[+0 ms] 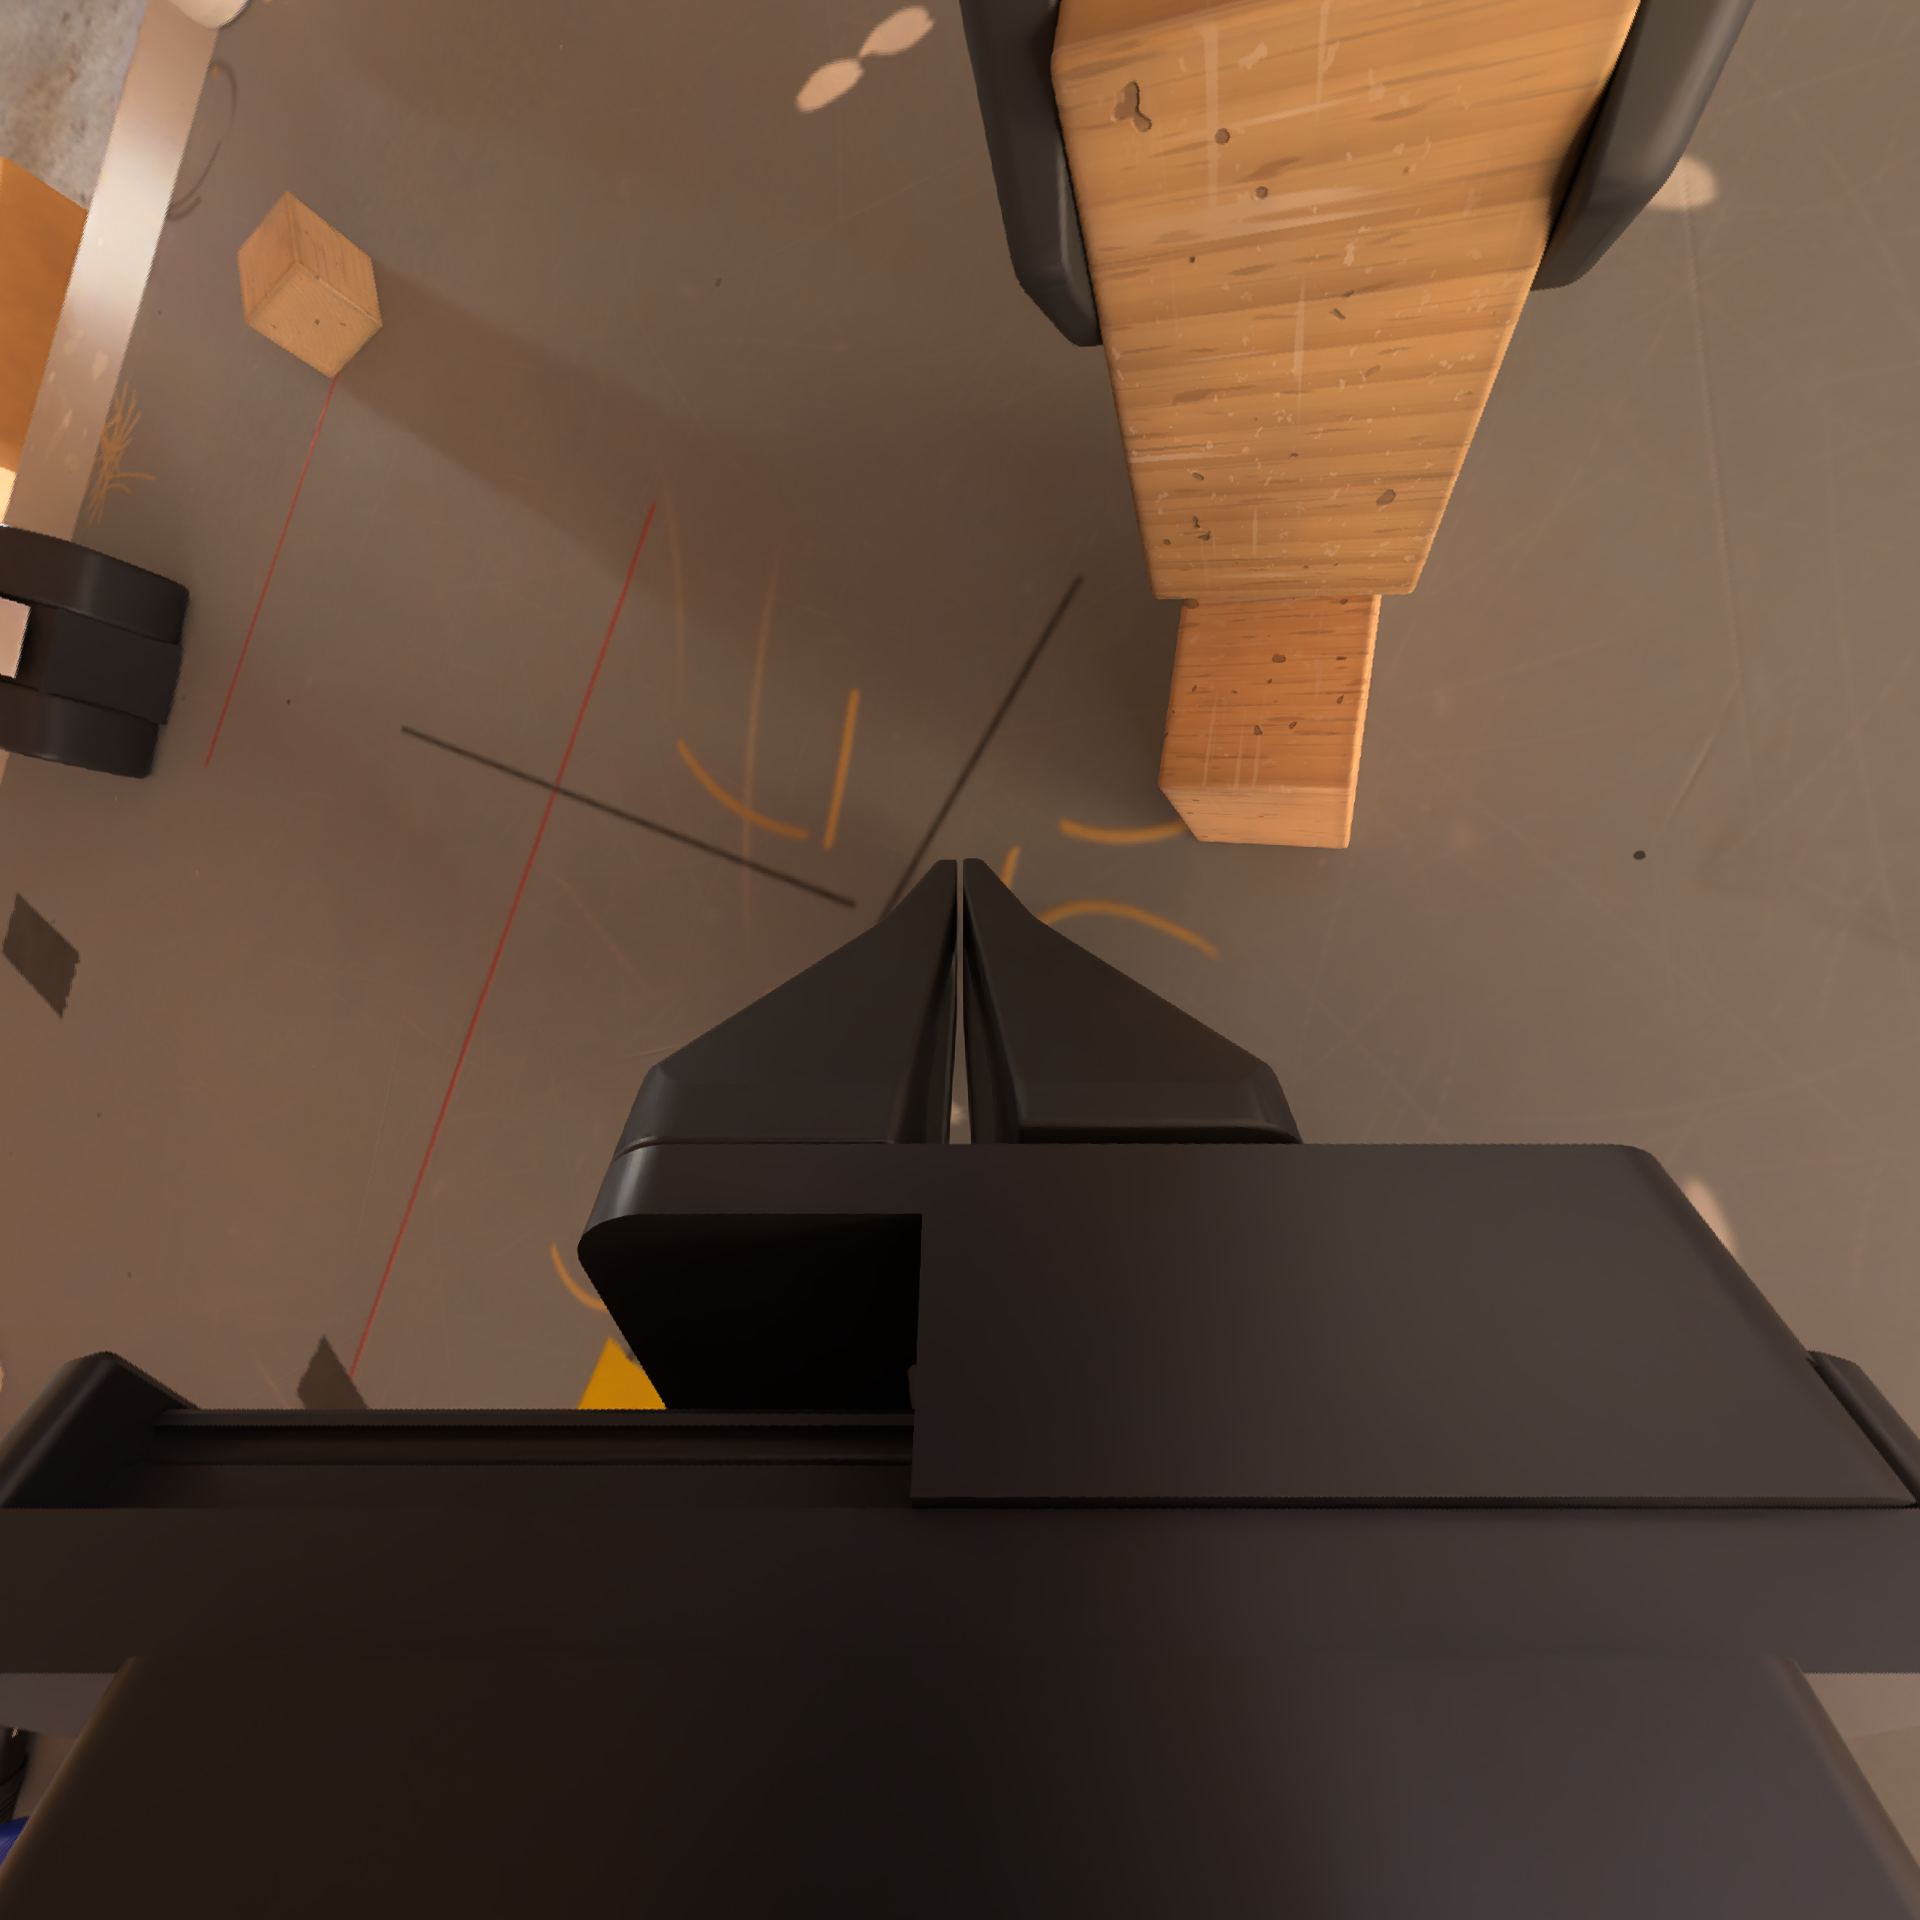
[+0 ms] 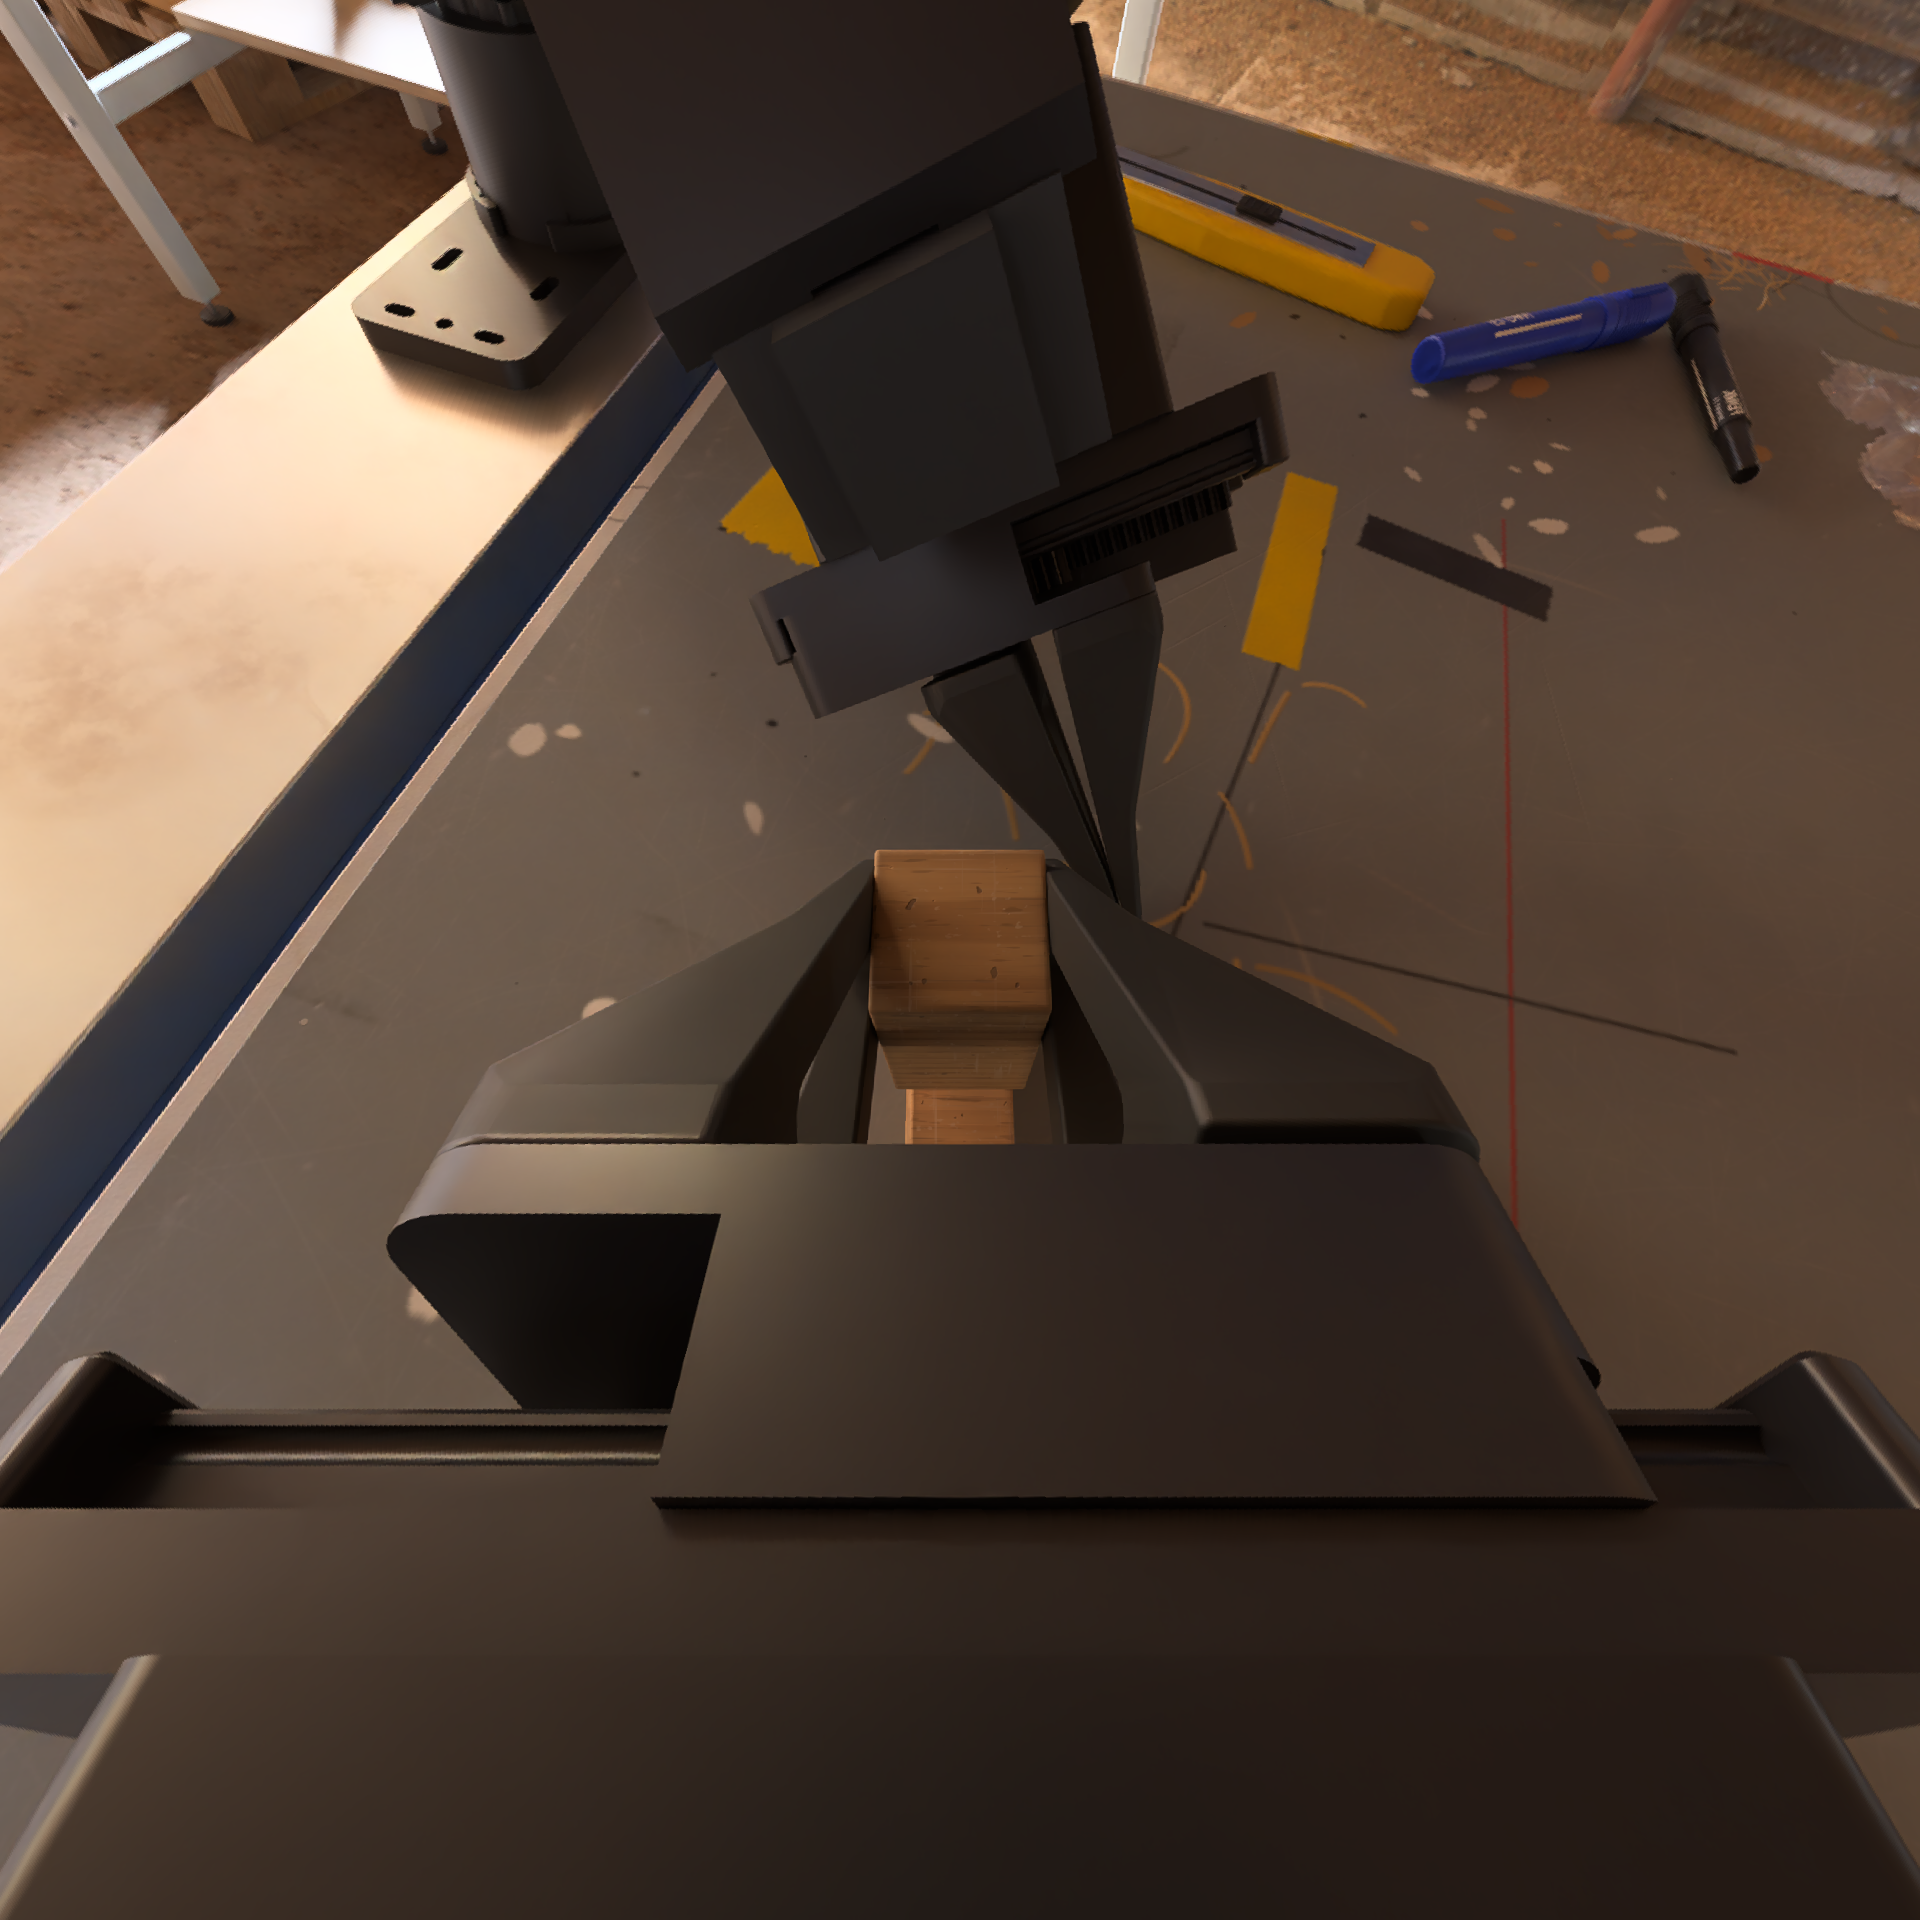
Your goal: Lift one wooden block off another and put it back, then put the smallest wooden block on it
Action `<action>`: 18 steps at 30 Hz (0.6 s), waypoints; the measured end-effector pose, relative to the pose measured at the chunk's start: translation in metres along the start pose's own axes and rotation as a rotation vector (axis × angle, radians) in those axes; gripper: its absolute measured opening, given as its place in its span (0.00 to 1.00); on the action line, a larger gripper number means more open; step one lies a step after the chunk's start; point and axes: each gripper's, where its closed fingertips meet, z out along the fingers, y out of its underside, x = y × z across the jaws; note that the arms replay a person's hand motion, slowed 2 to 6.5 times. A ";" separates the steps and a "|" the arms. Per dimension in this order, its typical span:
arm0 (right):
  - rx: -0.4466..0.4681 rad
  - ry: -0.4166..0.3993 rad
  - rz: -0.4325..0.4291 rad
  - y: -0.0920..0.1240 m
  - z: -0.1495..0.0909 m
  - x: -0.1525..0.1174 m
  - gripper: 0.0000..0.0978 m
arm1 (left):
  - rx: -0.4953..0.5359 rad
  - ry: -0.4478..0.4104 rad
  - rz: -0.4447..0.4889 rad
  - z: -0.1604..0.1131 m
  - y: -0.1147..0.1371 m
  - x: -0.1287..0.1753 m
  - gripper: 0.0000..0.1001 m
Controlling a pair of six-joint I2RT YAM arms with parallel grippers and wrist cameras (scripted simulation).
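- While gripped by the right tool point(image 2: 958, 883), the upper wooden block point(image 2: 958, 935) sits between both fingers; its sides touch the pads, jaws parted just to the block's width.
- Below it, a narrower lower wooden block point(image 2: 958, 1115) shows in the gap; left wrist view has the same pair w/ the upper block point(image 1: 1304, 343) over the lower one point(image 1: 1262, 717). Can't tell if they touch or are apart.
- Smallest wooden block point(image 1: 309, 283) lies on the desk point(image 1: 1662, 727), well apart from the stack, near the desk's edge, tilted corner-on to the cam.
- Left tool point(image 1: 961, 864) hovers beside the stack, fingers pressed together, nothing held; in right wrist view it point(image 2: 1117, 883) points down just beside the right tool's finger.
- Desk surface: grey mat w/ scratches, red & black lines, orange arcs, pale spots.
- Farther off: yellow utility knife point(image 2: 1283, 244), blue marker point(image 2: 1538, 332), black marker point(image 2: 1714, 384), yellow tape strip point(image 2: 1288, 571), dark tape strip point(image 2: 1455, 566).
- Arm base point(image 2: 488, 301) bolted at the desk's light border strip.
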 end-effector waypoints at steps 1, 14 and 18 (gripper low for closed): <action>0.000 0.000 -0.002 0.000 0.000 0.000 0.25 | 0.000 0.000 0.000 0.000 0.000 0.000 0.01; 0.004 -0.032 -0.005 -0.003 0.000 -0.001 0.25 | 0.000 0.000 0.000 0.000 0.000 0.000 0.01; -0.001 -0.047 -0.005 -0.001 0.001 -0.001 0.25 | 0.000 0.000 0.000 0.000 0.000 0.000 0.01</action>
